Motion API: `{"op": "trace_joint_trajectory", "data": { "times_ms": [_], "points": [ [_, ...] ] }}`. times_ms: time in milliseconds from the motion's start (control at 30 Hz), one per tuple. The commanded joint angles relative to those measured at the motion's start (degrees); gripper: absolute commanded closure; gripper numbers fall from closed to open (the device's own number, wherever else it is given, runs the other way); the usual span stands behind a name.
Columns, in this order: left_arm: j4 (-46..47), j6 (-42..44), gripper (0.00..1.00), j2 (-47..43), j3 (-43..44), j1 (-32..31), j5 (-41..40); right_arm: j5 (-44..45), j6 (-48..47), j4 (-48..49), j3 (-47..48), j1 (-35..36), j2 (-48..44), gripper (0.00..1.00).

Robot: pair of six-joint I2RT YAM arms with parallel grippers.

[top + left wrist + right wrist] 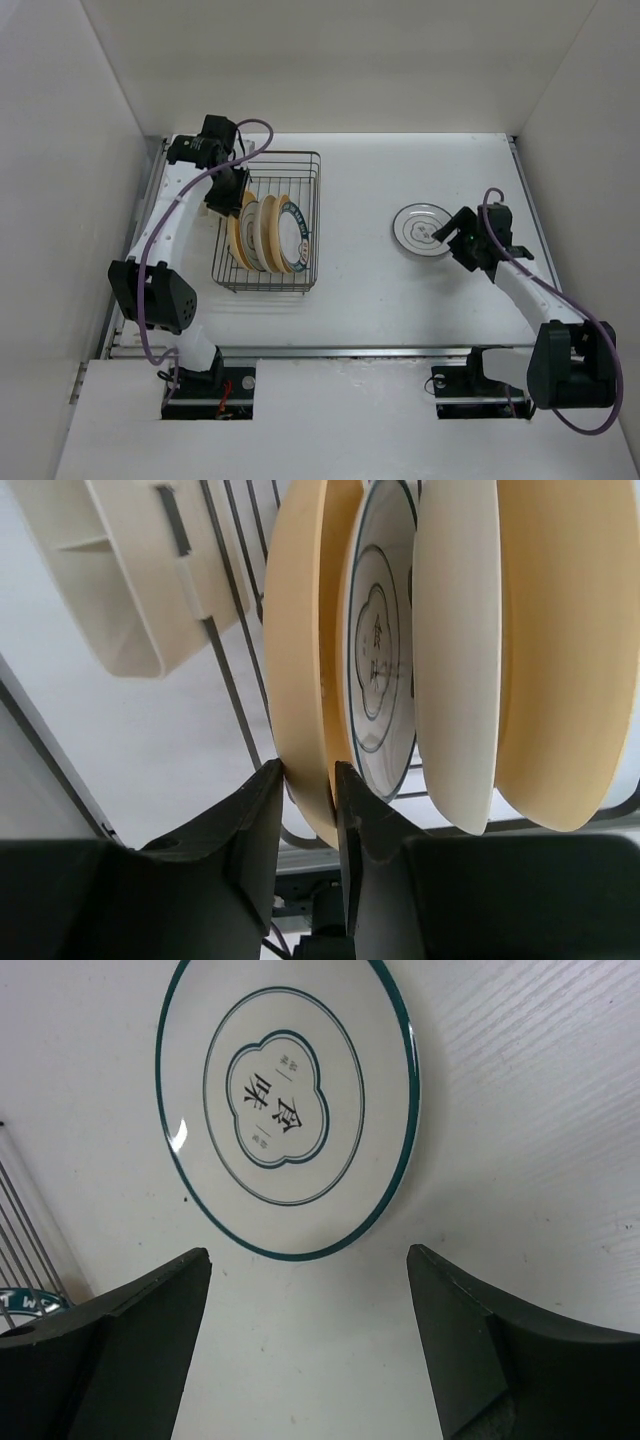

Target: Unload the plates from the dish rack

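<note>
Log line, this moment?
left gripper shut on yellow-tan round plate in wire dish rack | right gripper open near teal-rimmed white plate on table

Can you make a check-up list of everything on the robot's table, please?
Surface: white table, no spills seen.
Job's things: five plates stand on edge in the dish rack; one teal-rimmed plate lies flat on the table.
Clutter: cream plastic piece beside the rack's wires.
Grippers: left gripper pinches the rim of the end yellow plate; right gripper is open at the flat plate's edge.
Cables: purple cables loop along both arms.
Surroundings: plain white walls; nothing else seen.
</note>
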Motion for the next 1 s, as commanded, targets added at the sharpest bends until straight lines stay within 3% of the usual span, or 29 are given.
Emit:
{"op": "trace_joint_trajectory", "data": {
  "times_ms": [0,600,833,900,933,967],
  "points": [
    [-1.3,0.4,1.0,-1.0,5.7,0.5,-3.3,3.2,-1.0,-2.3,4.0,-0.3,-1.9,0.15],
    [-0.7,0.6,1.0,-1.7,15.8,-2.0,-8.9,2.0,-2.0,-4.1,6.6,-0.3,-6.7,0.15],
    [-1.9,1.1,1.0,0.2,12.1,-3.0,-10.9,2.0,-2.6,-4.6,6.6,-0.3,-7.2,0.15],
    [-2.7,1.6,0.83,0.2,12.1,-3.0,-10.4,2.0,-3.1,-4.6,6.1,-0.3,-7.7,0.15],
    [-2.7,1.6,0.65,0.2,12.1,-3.0,-10.4,2.0,-3.1,-4.6,6.1,-0.3,-7.7,0.15],
    [-2.7,1.6,0.57,0.2,12.1,-3.5,-11.2,2.0,-3.1,-4.6,6.1,-0.3,-7.7,0.15]
  ]
}}
